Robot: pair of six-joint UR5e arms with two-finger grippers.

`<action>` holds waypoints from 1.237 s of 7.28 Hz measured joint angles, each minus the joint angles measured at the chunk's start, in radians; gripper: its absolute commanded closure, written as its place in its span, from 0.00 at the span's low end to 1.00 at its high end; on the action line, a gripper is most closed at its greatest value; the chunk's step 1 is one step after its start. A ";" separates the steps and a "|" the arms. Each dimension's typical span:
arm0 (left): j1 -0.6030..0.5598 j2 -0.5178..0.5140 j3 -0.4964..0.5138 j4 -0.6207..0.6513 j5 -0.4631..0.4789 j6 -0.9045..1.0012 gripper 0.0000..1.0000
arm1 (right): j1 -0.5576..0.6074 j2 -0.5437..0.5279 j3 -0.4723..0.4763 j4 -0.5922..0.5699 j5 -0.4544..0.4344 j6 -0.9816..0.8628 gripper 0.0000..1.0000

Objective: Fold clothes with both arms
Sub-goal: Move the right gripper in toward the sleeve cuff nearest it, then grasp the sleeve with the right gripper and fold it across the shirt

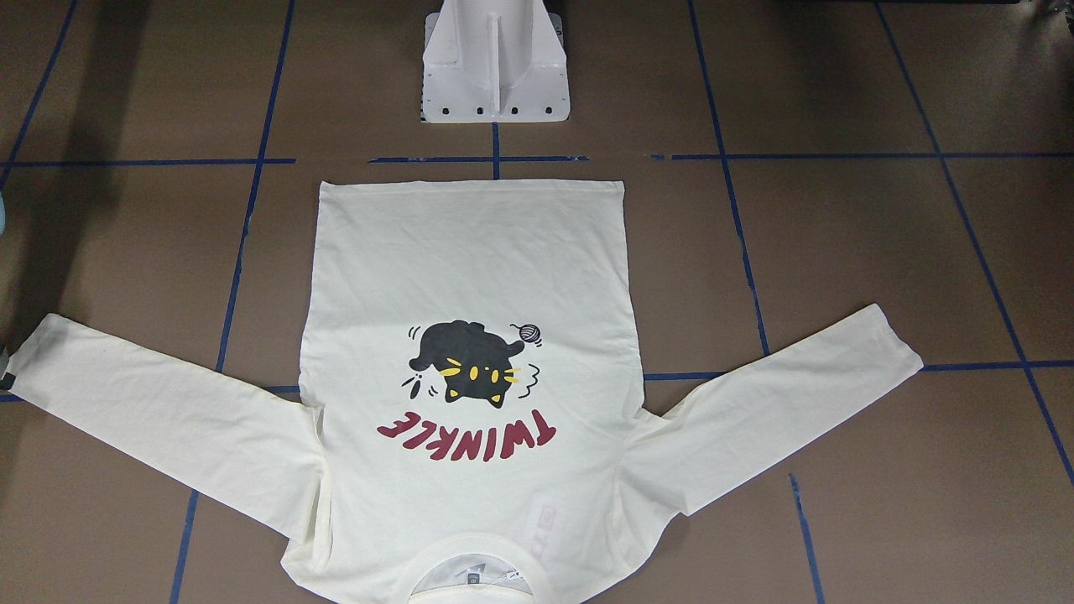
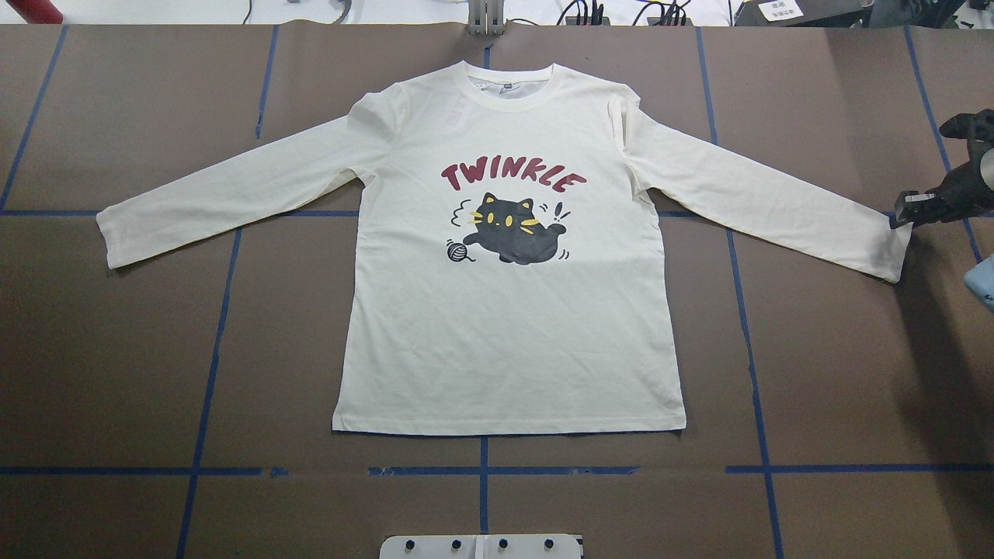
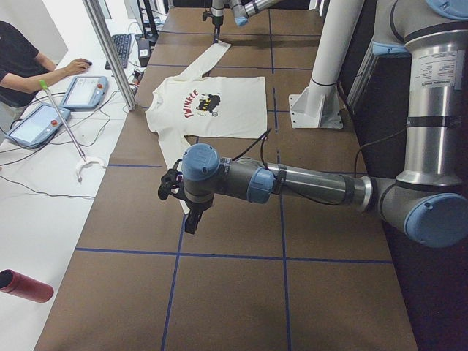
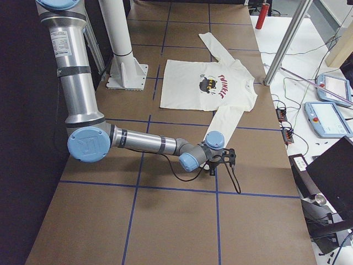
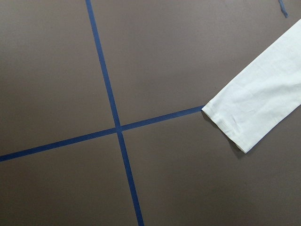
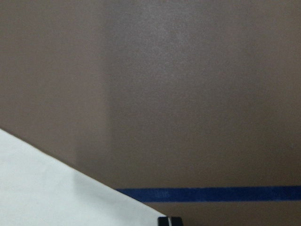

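Brown table (image 2: 116,373), marked with blue tape lines (image 2: 116,470) in a grid, carries the cream T-shirt (image 2: 512,334). It lies flat with the cat print up, its collar (image 2: 512,85) on the side far from the robot, its hem near the white pedestal (image 1: 495,75), and both sleeves spread outward. No fold is made yet, so I judge the task is at its very beginning, with each arm going for 1 cuff. The main risk is at the right cuff (image 2: 893,252): the right gripper (image 2: 907,211) is very low and its black tip is at the edge of the cloth, so it may push the sleeve into wrinkles or catch only 1 of the 2 layers. A second risk is uneven timing, because the left gripper (image 3: 190,218) hangs higher and beside the left cuff (image 5: 244,117), not over it; if only 1 side lifts, the body could be dragged askew. The right arm (image 4: 143,142) lies stretched out low over the table, forearm almost level. The left arm (image 3: 314,186) reaches out level too, with the wrist bent so the fingers point down. Whether the fingers of the left gripper are apart or together, I cannot tell from these views; those of the right gripper are closing, nearly together.
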 measured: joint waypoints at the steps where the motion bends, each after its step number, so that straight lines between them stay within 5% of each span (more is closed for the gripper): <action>1: 0.000 0.000 -0.002 0.000 0.000 -0.005 0.00 | 0.001 -0.006 0.040 -0.004 0.020 0.009 1.00; 4: 0.000 0.000 -0.007 0.000 0.000 -0.009 0.00 | -0.047 0.065 0.290 -0.116 0.075 0.336 1.00; 6: 0.000 0.000 -0.007 -0.001 -0.001 -0.009 0.00 | -0.172 0.276 0.396 -0.239 0.033 0.674 1.00; 9: 0.006 -0.001 -0.007 -0.006 -0.002 -0.009 0.00 | -0.456 0.702 0.251 -0.394 -0.302 0.953 1.00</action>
